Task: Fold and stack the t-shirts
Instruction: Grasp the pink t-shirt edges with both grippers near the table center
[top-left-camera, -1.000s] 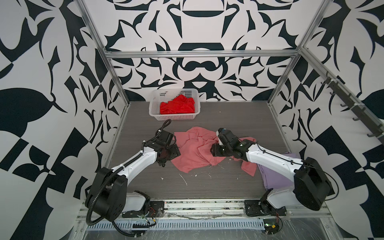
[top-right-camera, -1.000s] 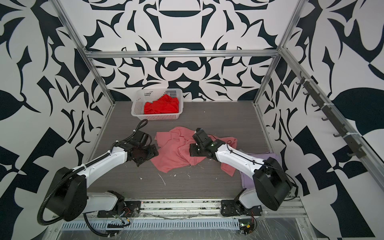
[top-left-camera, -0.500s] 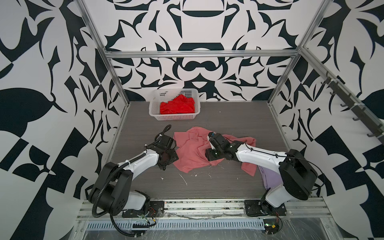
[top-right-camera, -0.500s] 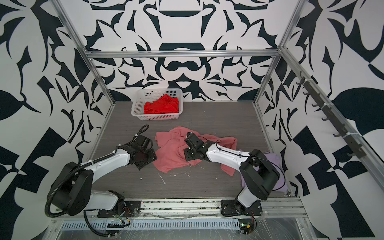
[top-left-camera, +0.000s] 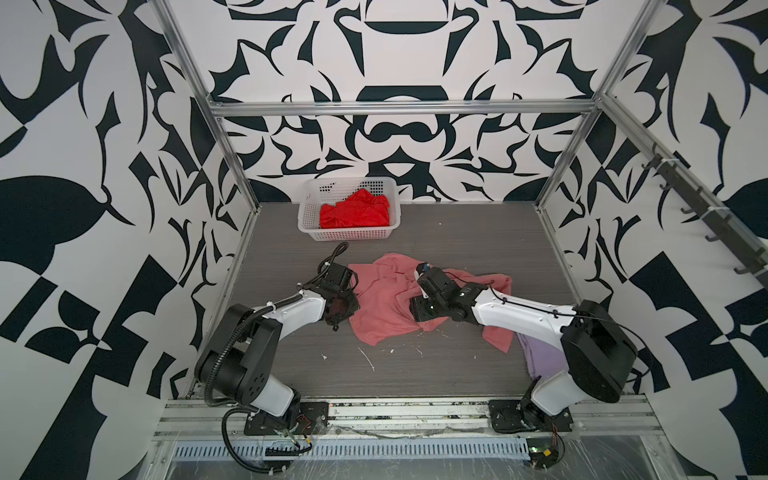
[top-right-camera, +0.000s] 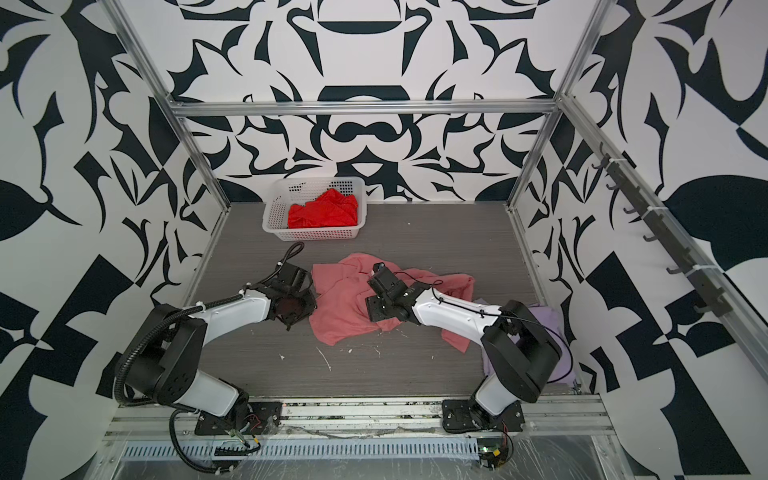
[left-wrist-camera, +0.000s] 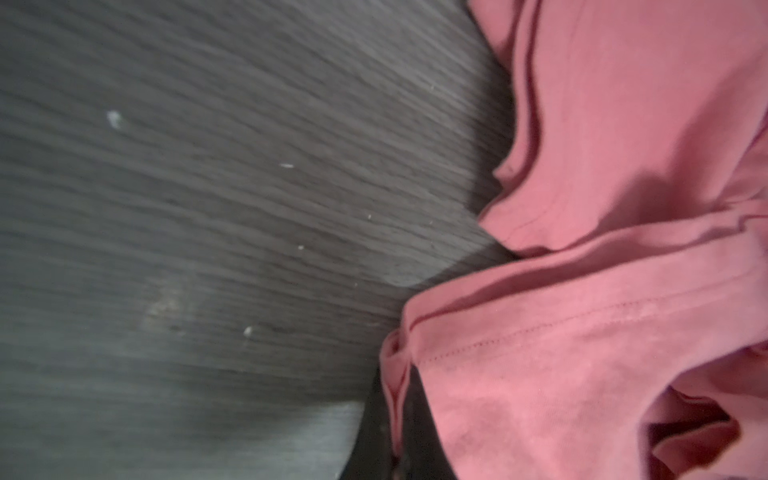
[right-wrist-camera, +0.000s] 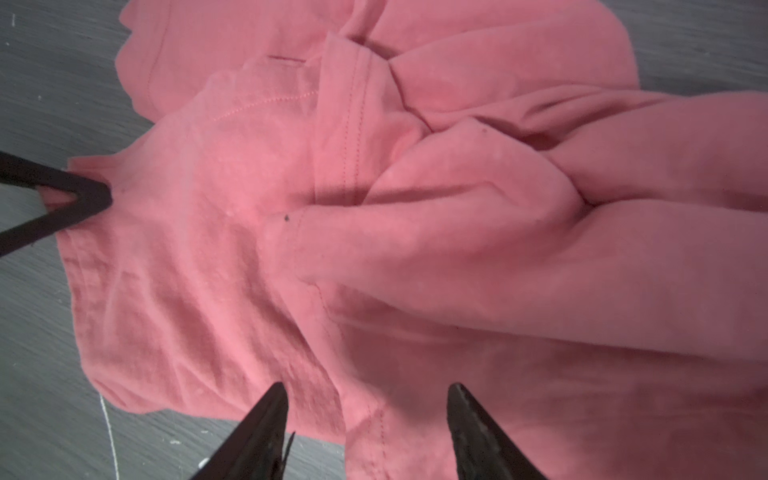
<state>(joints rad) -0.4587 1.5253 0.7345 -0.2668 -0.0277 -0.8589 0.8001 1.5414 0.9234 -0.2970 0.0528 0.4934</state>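
**Q:** Which step?

**A:** Spreading the salmon-pink shirt flat, I judge. No fold is made yet. It lies crumpled mid-tabletop, between my two arms.

**Q:** End effectors?

**A:** My left end effector is pinched tight on the shirt's left edge. The wrist view shows hem caught between the fingers. My right end effector gapes wide over the bunched middle and grips nothing.

**Q:** Next move?

**A:** The right needs a matching edge or corner, then both pull apart to flatten. The hems are buried in folds, so taking a single layer looks like the hard part.

**Q:** The cloth?

**A:** Soft and matte, with stitched hems and layers heaped over one another. The lavender shirt lies by my right arm's base, partly hidden. The red shirt is heaped in the white basket at the back.
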